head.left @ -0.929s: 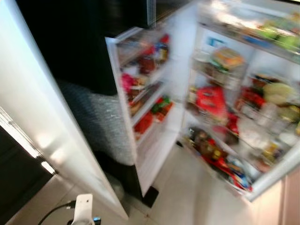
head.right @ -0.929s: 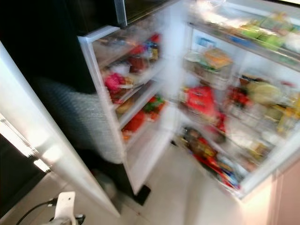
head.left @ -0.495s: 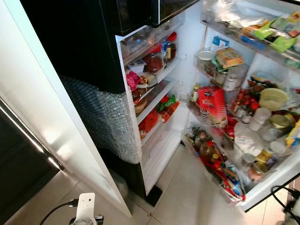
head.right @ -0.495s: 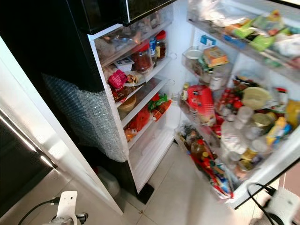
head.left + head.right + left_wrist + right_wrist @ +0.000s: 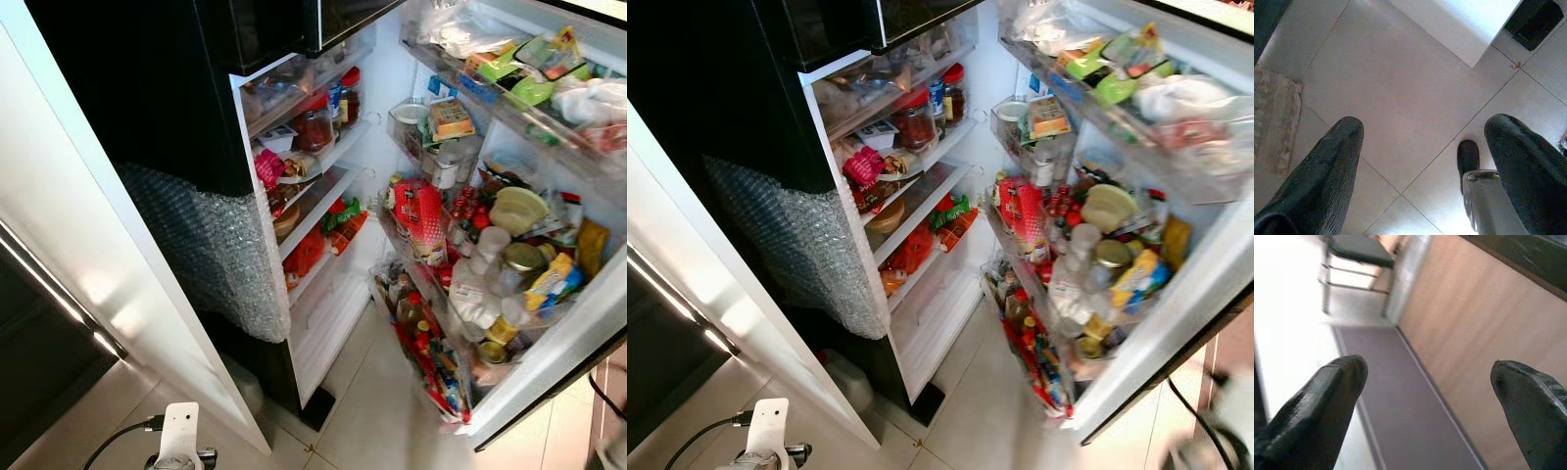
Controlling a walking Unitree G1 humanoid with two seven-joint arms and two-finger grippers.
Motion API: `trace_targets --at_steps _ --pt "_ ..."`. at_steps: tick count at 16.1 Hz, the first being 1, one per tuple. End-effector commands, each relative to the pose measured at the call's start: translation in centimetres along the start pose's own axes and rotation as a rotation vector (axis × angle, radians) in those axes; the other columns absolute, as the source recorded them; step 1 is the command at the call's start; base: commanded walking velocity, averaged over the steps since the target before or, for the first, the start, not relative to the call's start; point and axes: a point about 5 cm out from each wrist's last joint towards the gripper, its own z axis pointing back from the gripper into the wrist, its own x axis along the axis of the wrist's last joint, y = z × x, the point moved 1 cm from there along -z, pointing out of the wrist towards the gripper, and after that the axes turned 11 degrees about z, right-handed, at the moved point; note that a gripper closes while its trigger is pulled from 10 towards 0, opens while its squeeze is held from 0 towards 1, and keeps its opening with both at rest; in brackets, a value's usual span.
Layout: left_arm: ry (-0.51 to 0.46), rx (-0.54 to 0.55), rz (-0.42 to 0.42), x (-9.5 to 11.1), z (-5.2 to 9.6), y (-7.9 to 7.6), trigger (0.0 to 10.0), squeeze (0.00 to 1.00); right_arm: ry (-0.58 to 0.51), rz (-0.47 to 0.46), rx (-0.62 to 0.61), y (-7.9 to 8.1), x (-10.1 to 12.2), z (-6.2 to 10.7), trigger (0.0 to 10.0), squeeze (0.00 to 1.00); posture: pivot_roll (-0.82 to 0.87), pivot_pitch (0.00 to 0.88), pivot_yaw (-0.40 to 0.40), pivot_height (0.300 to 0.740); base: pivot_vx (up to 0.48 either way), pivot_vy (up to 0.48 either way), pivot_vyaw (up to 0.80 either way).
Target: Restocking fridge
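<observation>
The fridge (image 5: 323,176) stands open before me, its inner shelves packed with jars, tubs and packets, among them a red-lidded jar (image 5: 313,127). Its door (image 5: 549,333) swings out on the right, its racks crowded with a red bag (image 5: 428,211), a pale lidded tub (image 5: 519,208), bottles (image 5: 411,313) and green packets (image 5: 529,88). My left gripper (image 5: 1425,129) hangs open over the tiled floor, nothing between its fingers. My right gripper (image 5: 1430,368) is open too, facing a tan wall and a dark floor strip.
A tall white door panel (image 5: 88,264) stands on the left. Bubble wrap (image 5: 216,255) covers the fridge's dark side. A plastic jug (image 5: 847,377) sits on the floor by the fridge's foot. Pale tiles (image 5: 382,411) lie between panel and fridge door. A rug (image 5: 1273,122) lies near my left side.
The blur of a second ago has cleared and the fridge door has swung further around. The fridge door now shows more edge-on. My left arm still hangs low; my right has risen.
</observation>
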Motion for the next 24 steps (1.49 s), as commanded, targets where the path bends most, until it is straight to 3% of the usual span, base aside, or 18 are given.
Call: trace_targets --at_steps 1,4,7,9,10,15,20,21,23,24 --pt "0.008 0.010 0.004 0.0 0.0 0.3 10.0 0.00 -0.064 -0.005 0.061 0.8 1.3 -0.1 10.0 0.00 -0.07 0.000 0.039 0.740 0.000 0.000 0.00" --pt "0.010 0.010 0.006 0.0 0.0 0.3 10.0 0.00 -0.111 -0.014 0.178 3.0 2.2 0.9 10.0 0.00 -0.07 0.000 0.035 0.740 0.000 0.000 0.00" --pt "0.006 -0.001 0.000 0.0 0.0 0.3 10.0 0.00 -0.096 -0.114 0.564 7.2 2.1 3.5 10.0 0.00 -0.08 0.000 0.038 0.740 0.000 0.000 0.00" --pt "0.003 -0.009 -0.013 0.1 0.0 0.3 10.0 0.00 -0.122 -0.145 0.755 8.6 2.1 4.9 10.0 0.00 -0.08 0.000 0.042 0.740 0.000 0.000 0.00" --pt "0.002 -0.010 -0.016 0.1 0.0 0.3 10.0 0.00 -0.123 -0.156 0.917 9.6 1.9 6.1 10.0 0.00 -0.08 0.000 0.042 0.740 0.000 0.000 0.00" --pt "0.004 -0.024 -0.026 0.1 0.0 0.3 10.0 0.00 -0.127 -0.126 1.315 10.8 1.3 8.6 10.0 0.00 -0.10 0.000 0.053 0.740 0.000 0.000 0.00" --pt "-0.009 -0.032 -0.023 0.2 0.0 0.2 10.0 0.00 -0.267 -0.163 1.423 12.0 5.8 8.4 10.0 0.00 -0.08 0.000 0.047 0.740 0.000 0.000 0.00" --pt "-0.010 -0.033 -0.024 0.2 0.0 0.1 10.0 0.00 -0.296 -0.130 1.469 12.4 6.4 8.7 10.0 0.00 -0.08 0.000 0.041 0.740 0.000 0.000 0.00" --pt "-0.010 -0.035 -0.020 0.1 0.0 0.0 10.0 0.00 -0.274 -0.133 1.479 12.6 6.4 8.8 10.0 0.00 -0.08 0.000 0.029 0.740 0.000 0.000 0.00" --pt "-0.003 -0.039 -0.015 -0.1 0.0 -0.1 10.0 0.00 -0.109 -0.247 1.378 12.6 4.8 8.3 10.0 0.00 -0.09 0.000 0.022 0.740 0.000 0.000 0.00"
